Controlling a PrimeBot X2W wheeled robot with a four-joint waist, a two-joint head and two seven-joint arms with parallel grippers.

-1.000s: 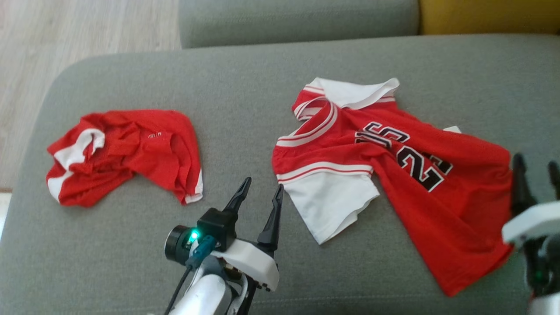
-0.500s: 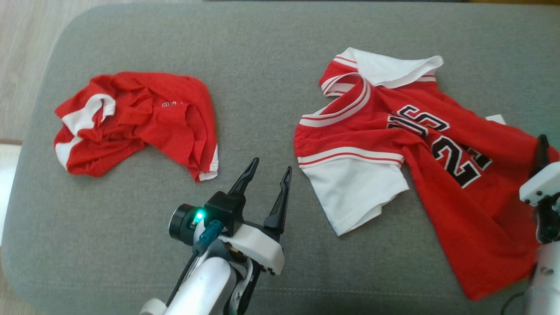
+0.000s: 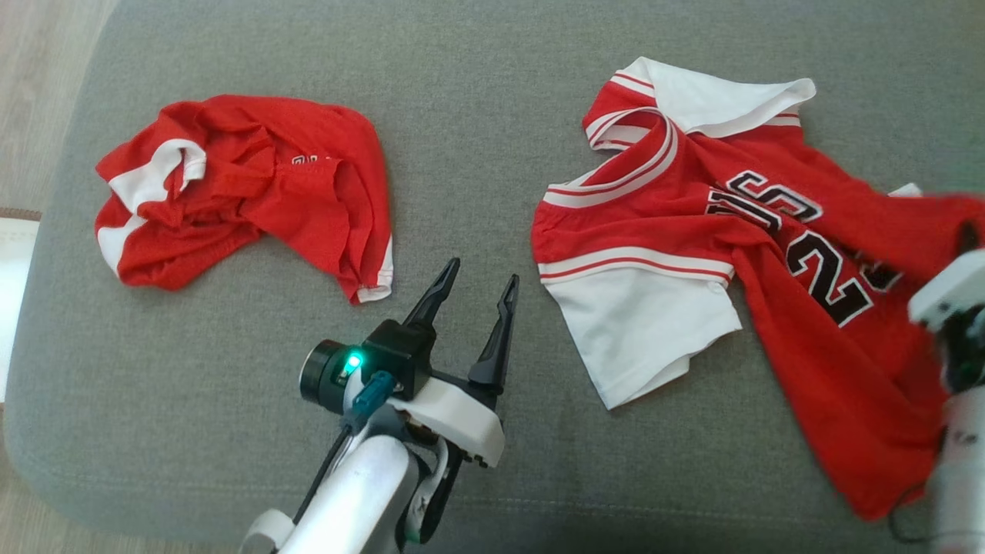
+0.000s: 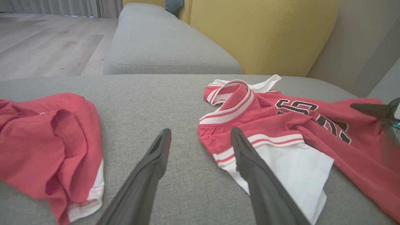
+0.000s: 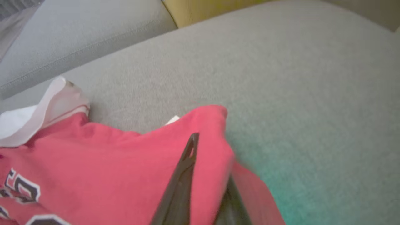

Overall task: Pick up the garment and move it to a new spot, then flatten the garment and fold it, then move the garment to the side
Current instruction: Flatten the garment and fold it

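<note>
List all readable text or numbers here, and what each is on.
"2": black, white-edged digit on the red mesh jersey with white sleeves; next digit folded over, unreadable.
Black arched lettering above it: creased, only an "S" shape shows, unreadable.
Small white print on the crumpled red-and-white garment: too small to read.

— Where did the head camera look from?
— High, looking down on the grey cushion [image 3: 477, 115]. The 2 wrist cameras sat low, facing the yellow backrest [image 4: 262, 34]. All 3 shared the numbered jersey [image 3: 677, 231].
</note>
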